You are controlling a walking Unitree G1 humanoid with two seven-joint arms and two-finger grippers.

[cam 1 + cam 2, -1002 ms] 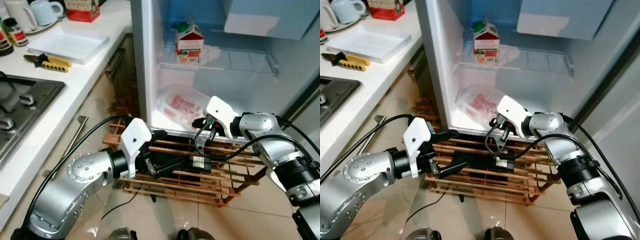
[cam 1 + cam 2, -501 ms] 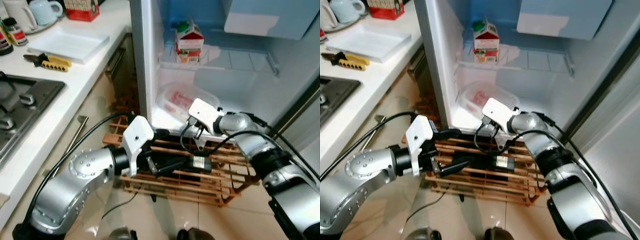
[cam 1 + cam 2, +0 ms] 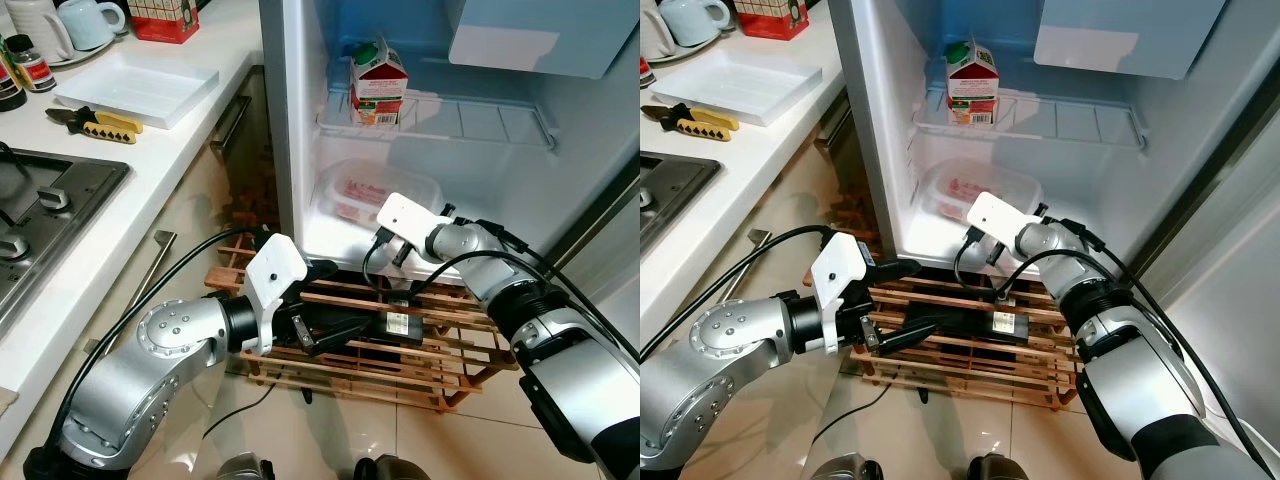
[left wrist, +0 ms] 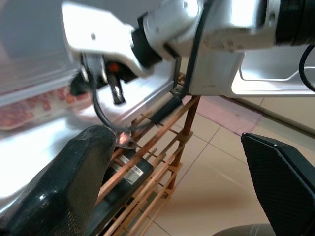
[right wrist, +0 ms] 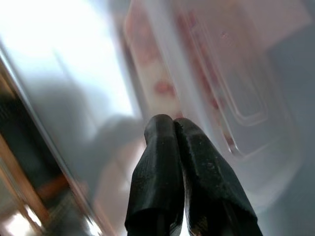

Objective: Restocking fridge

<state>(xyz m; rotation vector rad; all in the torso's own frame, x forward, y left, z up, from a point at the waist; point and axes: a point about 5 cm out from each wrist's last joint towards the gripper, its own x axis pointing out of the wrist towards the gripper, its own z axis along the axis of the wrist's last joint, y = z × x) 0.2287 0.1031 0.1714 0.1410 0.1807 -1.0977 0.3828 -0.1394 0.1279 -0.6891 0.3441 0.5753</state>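
Right pincer [image 5: 172,132] clenched on nothing, just beside meat box [image 3: 375,190] on fridge floor [image 3: 330,235]. Left pincer [image 4: 172,162] spread wide above wooden rack [image 3: 400,350]. Milk carton [image 3: 377,82] on shelf [image 3: 480,125].

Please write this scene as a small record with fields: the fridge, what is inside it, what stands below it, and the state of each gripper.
fridge: door open, interior lit
upper wire shelf: one milk carton, upright
bottom floor of fridge: clear lidded container with pink contents, lying flat
below the fridge opening: wooden rack on the tiled floor, a dark box-shaped object lying in it
right gripper: fingers shut, empty, at the fridge's bottom edge near the container
left gripper: fingers open, empty, low over the rack
counter on the robot's left: white tray, yellow-handled pliers
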